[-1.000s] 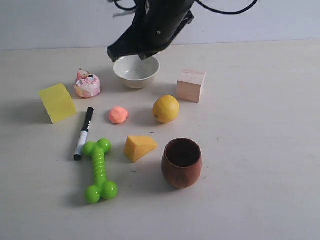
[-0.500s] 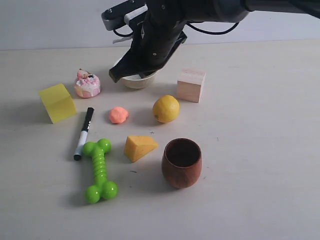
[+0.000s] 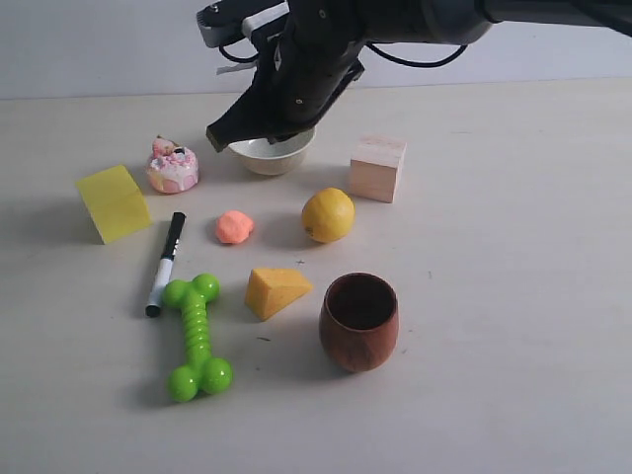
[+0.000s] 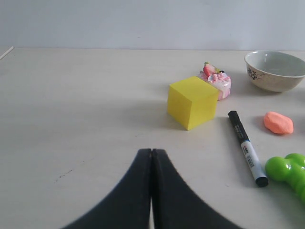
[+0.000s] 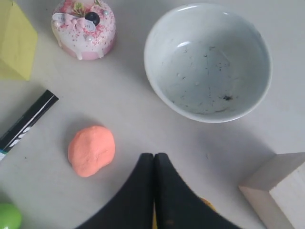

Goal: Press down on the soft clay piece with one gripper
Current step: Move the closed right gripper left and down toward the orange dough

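The pressing has not begun, as far as these views show. The small, matte, salmon-orange soft clay piece [image 3: 235,227] lies alone on the pale table [image 3: 494,296], between the black-and-white marker pen [image 3: 166,262] and the yellow lemon [image 3: 328,214], touching neither. It looks roundish and plump, with only faint creases and no clear flattening. The black-fingered right gripper [image 3: 221,134] hangs in the air at the rim of the white ceramic bowl [image 3: 272,156], well apart from the clay. Its two fingers are pressed flat together with nothing between them, a shape that suits pushing down as a blunt tip. In the right wrist view the clay sits just off to one side of the fingertips rather than under them. The black left gripper [image 4: 151,151] is likewise closed and empty, high over bare table, with a yellow cube [image 4: 193,102] and the marker between it and the clay. What remains is the whole contact part: bringing one tip over the lump, lowering it until it touches, and pressing until the clay visibly dents.
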You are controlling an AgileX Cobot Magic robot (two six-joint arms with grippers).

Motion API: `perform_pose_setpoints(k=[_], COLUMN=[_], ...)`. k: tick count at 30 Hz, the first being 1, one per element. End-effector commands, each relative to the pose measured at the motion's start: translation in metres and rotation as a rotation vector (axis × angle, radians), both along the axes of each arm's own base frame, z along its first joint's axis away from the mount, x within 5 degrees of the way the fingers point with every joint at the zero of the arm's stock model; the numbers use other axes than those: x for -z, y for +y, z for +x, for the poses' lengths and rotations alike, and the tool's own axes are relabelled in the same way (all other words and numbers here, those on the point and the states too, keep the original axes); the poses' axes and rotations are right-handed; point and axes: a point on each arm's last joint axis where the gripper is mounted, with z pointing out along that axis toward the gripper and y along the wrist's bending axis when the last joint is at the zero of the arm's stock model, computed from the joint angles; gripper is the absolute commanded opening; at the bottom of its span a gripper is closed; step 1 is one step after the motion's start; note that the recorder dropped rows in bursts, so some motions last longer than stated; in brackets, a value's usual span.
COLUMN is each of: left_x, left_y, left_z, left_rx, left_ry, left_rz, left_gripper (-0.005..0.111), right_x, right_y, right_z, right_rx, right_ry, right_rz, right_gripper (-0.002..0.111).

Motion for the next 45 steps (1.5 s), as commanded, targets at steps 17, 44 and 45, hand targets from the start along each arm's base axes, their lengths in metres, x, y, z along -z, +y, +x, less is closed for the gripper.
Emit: perform_pose_setpoints(k=[17, 44, 45], left_x=[-0.002, -0.002, -0.002], left_y=[0.000, 0.000, 0.000], left_z=[0.000, 0.000, 0.000], left_rx=[0.005, 0.005, 0.005], left_ry=[-0.015, -0.015, -0.015], left_rz=[-0.004, -0.004, -0.004], left_gripper=[0.000, 0.000, 0.000], right_x=[-0.014, 0.036, 0.037], right_y=[0.015, 0.025, 0.025], right_z=[0.005, 0.018, 0.018], right_rx=[0.055, 0.099, 0.098], right_ry=[-0.048, -0.023, -0.017], right_rz=[0.249, 0.267, 0.260], right_gripper=[0.000, 0.000, 0.000])
